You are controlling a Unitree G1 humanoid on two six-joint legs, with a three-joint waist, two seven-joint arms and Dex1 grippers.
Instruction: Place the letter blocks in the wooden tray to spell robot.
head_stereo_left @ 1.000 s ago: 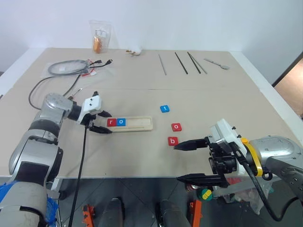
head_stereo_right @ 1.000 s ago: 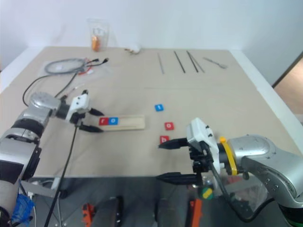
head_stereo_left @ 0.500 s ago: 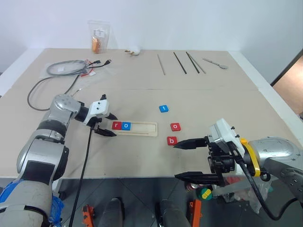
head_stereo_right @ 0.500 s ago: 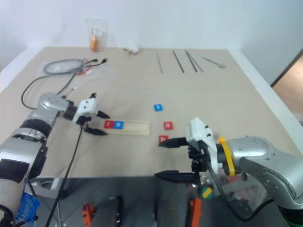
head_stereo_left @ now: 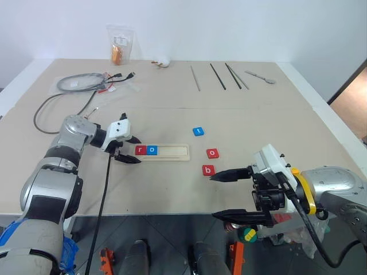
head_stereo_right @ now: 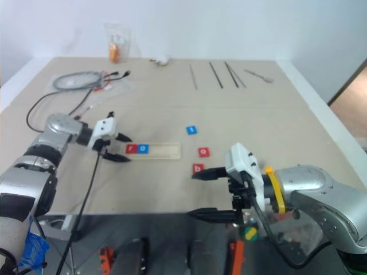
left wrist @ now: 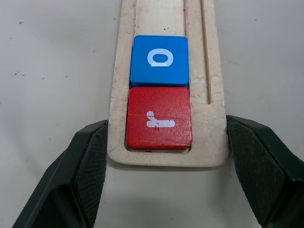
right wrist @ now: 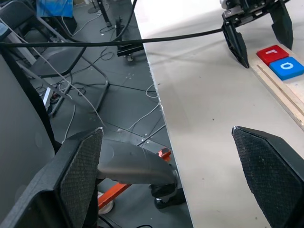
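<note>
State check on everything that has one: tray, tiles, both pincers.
wooden tray: flat on the table, two slots filled.
red r: seated at the tray's end.
blue o: seated against r.
red b: loose on table.
red o: loose on table.
blue t: loose on table.
left pincer: open around the tray's end.
right pincer: open, empty.

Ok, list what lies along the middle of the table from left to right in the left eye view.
left gripper → red r block → blue o block → bare end of the wooden tray → blue t block → red o block
</note>
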